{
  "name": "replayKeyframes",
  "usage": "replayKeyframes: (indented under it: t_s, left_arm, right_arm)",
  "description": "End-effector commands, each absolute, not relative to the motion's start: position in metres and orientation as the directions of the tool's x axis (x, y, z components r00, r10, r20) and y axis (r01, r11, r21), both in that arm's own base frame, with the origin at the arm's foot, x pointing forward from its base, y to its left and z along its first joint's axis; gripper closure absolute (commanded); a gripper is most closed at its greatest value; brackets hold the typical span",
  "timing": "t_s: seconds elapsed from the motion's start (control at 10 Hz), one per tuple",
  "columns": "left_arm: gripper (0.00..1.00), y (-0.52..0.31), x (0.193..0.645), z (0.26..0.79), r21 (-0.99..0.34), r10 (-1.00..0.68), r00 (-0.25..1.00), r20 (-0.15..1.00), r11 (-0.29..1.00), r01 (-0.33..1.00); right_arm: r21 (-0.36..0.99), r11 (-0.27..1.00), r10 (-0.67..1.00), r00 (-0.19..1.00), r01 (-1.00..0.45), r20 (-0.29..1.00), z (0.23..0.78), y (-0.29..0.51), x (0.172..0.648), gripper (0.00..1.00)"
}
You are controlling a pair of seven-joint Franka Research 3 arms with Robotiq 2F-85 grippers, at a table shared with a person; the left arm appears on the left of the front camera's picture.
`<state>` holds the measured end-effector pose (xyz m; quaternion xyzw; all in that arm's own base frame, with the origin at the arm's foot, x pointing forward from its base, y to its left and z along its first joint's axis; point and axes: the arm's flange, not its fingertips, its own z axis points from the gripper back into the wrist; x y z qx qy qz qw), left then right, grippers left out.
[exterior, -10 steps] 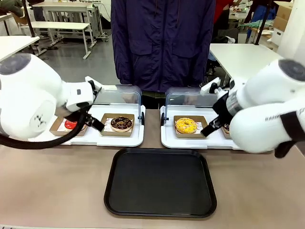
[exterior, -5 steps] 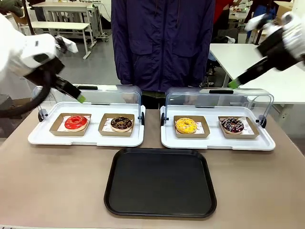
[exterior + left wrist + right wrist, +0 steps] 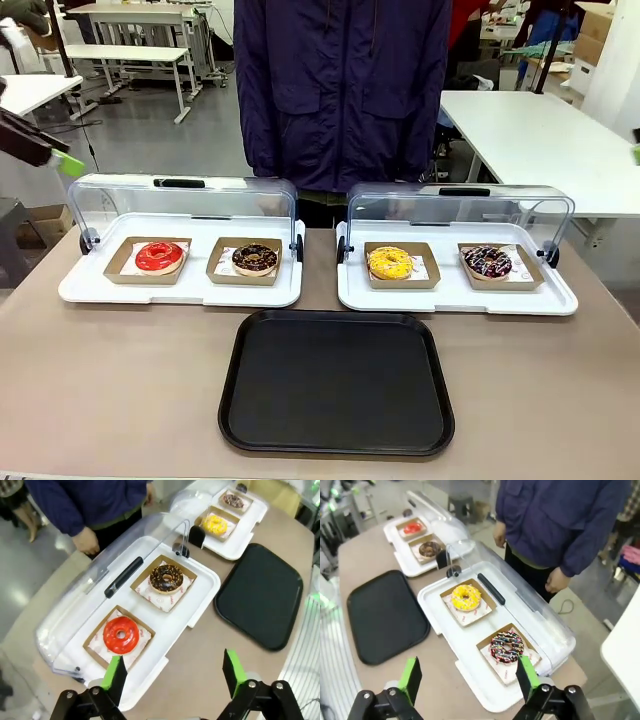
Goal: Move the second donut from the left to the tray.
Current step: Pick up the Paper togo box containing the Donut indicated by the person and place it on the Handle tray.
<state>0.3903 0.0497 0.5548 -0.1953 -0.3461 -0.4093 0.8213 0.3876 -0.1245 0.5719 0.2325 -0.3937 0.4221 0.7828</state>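
The chocolate donut (image 3: 255, 258) is left reachable beneath a raised lid (image 3: 230, 200), with the black tray (image 3: 337, 385) laid near in front. The left gripper (image 3: 174, 675) and right gripper (image 3: 469, 676) are held high, spread wide and empty.

The left pincer (image 3: 174, 675) hangs high over the left edge of the worktop (image 3: 200, 645), tilted steeply down, its jaws spread wide with nothing between the green pads (image 3: 112, 672). The right pincer (image 3: 469, 677) hangs just as high over the right edge. It is likewise gaping and empty.
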Motion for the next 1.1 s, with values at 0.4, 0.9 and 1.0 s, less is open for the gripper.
replayKeyframes:
  t_s: [0.4, 0.9, 1.0]
  left_arm:
    - [0.00, 0.100, 0.418, 0.543, -0.029, -0.525, 0.329, 0.785, 0.499, 0.866]
    - [0.00, 0.107, 0.419, 0.534, 0.028, -0.549, 0.276, 0.789, 0.481, 0.876]
    - [0.00, 0.107, 0.418, 0.532, 0.048, -0.544, 0.275, 0.793, 0.505, 0.862]
  right_arm:
    - [0.027, 0.473, 0.420, 0.252, -0.880, 0.872, 0.542, -0.162, 0.384, 0.00]
    - [0.096, 0.544, 0.338, 0.323, -0.833, 0.884, 0.547, -0.166, 0.385, 0.00]
    - [0.160, 0.603, 0.268, 0.388, -0.781, 0.882, 0.546, -0.169, 0.389, 0.00]
